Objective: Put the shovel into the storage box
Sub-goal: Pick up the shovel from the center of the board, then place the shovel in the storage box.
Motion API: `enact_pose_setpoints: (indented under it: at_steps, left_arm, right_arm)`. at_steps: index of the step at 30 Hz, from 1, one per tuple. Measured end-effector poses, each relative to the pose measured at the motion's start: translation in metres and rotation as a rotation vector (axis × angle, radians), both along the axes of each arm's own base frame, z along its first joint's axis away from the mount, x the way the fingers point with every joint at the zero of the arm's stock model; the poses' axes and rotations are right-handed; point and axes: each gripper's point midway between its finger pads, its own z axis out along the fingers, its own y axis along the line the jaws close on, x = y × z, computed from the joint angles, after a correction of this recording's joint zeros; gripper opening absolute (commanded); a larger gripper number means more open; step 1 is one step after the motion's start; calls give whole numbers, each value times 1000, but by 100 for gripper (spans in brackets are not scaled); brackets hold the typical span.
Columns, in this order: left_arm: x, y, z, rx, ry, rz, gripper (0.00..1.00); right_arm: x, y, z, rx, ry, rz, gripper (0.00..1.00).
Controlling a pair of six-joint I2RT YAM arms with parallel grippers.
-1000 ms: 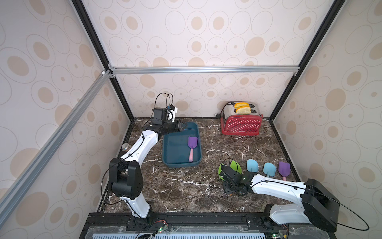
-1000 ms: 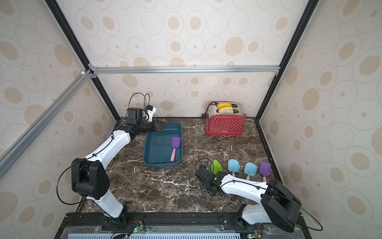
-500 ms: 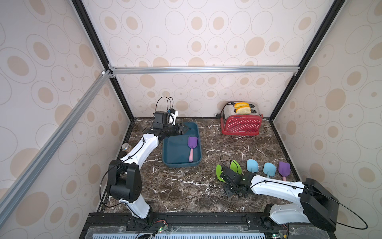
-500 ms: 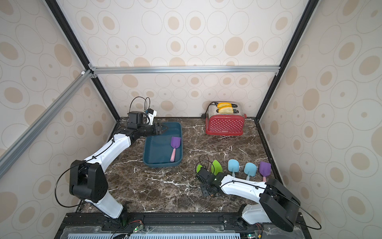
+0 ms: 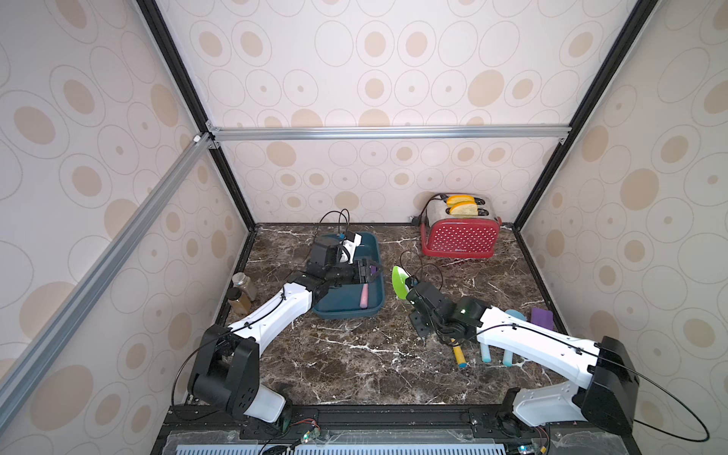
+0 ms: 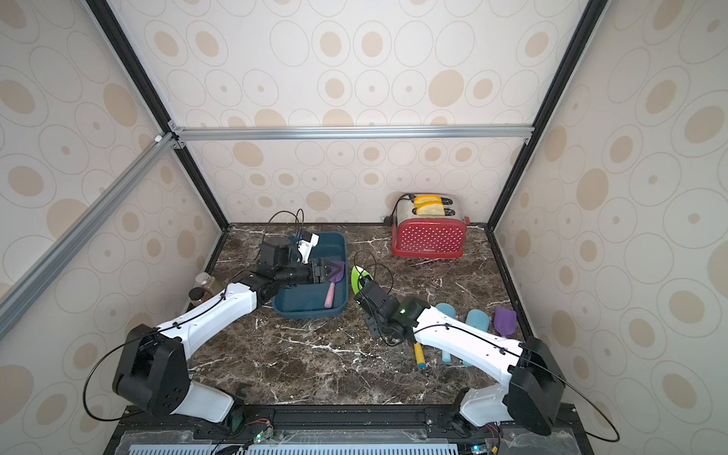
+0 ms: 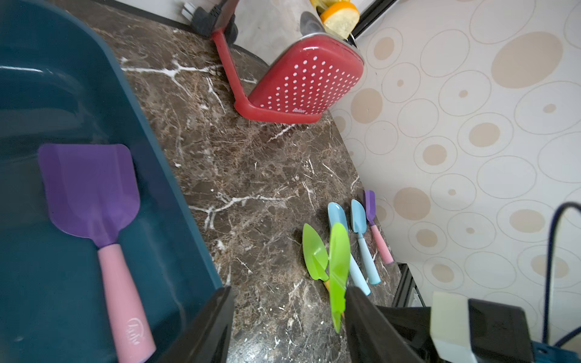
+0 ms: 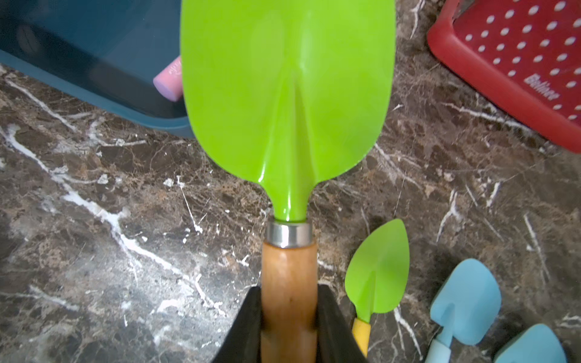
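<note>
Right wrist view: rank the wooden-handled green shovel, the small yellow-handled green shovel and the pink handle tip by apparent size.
1. wooden-handled green shovel, though it is nearest the camera
2. small yellow-handled green shovel
3. pink handle tip, only its end showing

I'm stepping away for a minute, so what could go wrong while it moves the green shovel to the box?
The left gripper hangs open over the box, where the green shovel should go: they could collide. The right gripper pinches only the wooden handle, so the blade might twist.
</note>
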Motion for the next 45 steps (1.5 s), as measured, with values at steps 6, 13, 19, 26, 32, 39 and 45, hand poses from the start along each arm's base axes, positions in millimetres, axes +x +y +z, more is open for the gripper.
enact_pose_setpoints:
  at_steps: [6, 13, 19, 26, 32, 39, 45]
  left_arm:
    - [-6, -2, 8, -18, -17, 2, 54]
    - [-2, -4, 3, -32, -11, 16, 48]
    - [5, -9, -14, -39, 23, 22, 38]
    - [5, -16, -9, -74, 16, 10, 28]
    - [4, -23, -7, -95, 15, -3, 1]
    - [3, -26, -6, -121, 37, -4, 0]
    - [2, -24, -22, -56, 51, -6, 0]
  right_arm:
    - [9, 9, -5, -55, -9, 38, 6]
    - [13, 18, 7, -37, -28, 59, 6]
    - [15, 26, 19, -2, -40, 73, 5]
    - [14, 31, 20, 13, -32, 91, 5]
    - [13, 33, 19, 18, -23, 97, 6]
    - [13, 32, 16, 12, -17, 89, 38]
    - [13, 35, 26, 16, -56, 99, 54]
